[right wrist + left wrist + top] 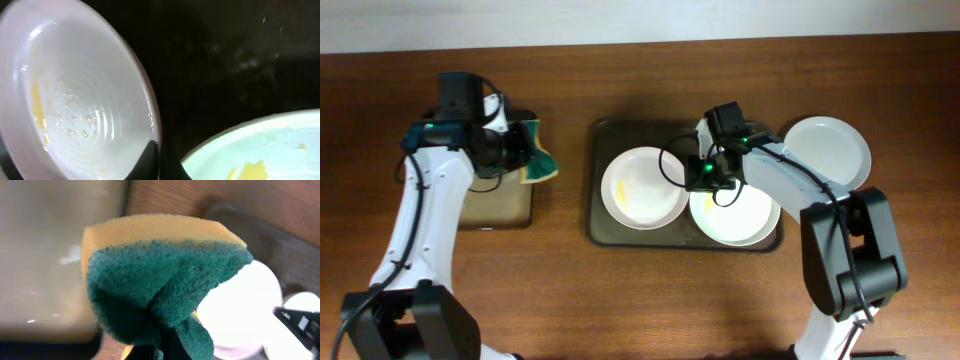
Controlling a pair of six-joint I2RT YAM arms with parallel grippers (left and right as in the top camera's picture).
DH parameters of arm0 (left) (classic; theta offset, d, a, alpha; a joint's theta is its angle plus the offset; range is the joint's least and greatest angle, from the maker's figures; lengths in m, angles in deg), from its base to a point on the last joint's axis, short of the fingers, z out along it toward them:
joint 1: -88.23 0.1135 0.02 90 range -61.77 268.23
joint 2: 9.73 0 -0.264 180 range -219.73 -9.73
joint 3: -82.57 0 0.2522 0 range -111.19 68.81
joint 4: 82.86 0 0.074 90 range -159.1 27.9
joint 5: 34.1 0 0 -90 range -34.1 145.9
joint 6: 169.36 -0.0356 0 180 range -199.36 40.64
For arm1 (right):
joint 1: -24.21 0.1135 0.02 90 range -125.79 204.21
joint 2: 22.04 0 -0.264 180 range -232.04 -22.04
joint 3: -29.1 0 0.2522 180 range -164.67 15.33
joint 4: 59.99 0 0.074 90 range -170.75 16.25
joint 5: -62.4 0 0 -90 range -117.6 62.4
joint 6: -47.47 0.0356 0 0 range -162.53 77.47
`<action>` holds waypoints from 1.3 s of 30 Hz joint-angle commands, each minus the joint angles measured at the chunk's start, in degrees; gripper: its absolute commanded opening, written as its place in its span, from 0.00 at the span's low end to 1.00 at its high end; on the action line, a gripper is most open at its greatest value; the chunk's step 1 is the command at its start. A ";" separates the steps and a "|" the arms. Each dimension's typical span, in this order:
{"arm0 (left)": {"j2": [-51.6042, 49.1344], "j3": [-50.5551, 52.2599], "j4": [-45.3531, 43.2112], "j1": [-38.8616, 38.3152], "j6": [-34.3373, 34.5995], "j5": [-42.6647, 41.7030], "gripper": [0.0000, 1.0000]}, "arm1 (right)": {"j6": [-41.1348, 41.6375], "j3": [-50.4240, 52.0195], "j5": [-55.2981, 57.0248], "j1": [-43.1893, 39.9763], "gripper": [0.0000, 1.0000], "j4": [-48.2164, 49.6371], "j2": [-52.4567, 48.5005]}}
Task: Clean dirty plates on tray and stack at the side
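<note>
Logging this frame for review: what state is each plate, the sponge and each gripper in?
left plate: on tray, yellow smears.
right plate: on tray, yellow smear.
third plate: on table beside tray, looks clean.
sponge: pinched, folded, in left gripper.
left gripper: shut on sponge.
right gripper: at left plate's rim, grip unclear.

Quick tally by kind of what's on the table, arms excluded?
Plates: 3, two in the big tray, one beside it
Trays: 2, the big tray and a small tray
Sponge: 1
Total: 6
</note>
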 commanded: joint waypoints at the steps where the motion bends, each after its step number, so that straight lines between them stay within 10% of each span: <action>1: 1.07 0.20 -0.35 -5.07 -1.97 -3.17 0.00 | -0.55 0.59 0.11 0.81 0.04 -0.44 -1.46; 22: -21.40 0.98 -8.26 -26.14 3.26 -3.34 0.00 | 0.96 0.59 3.17 3.04 0.04 -0.42 -1.46; 31: -25.27 0.22 -5.66 -26.08 3.30 30.05 0.00 | 0.96 0.59 4.37 3.04 0.04 -0.42 -1.46; 39: -20.00 -6.34 -0.98 -26.08 5.95 37.42 0.00 | 0.94 0.59 4.68 3.04 0.04 -0.46 -1.46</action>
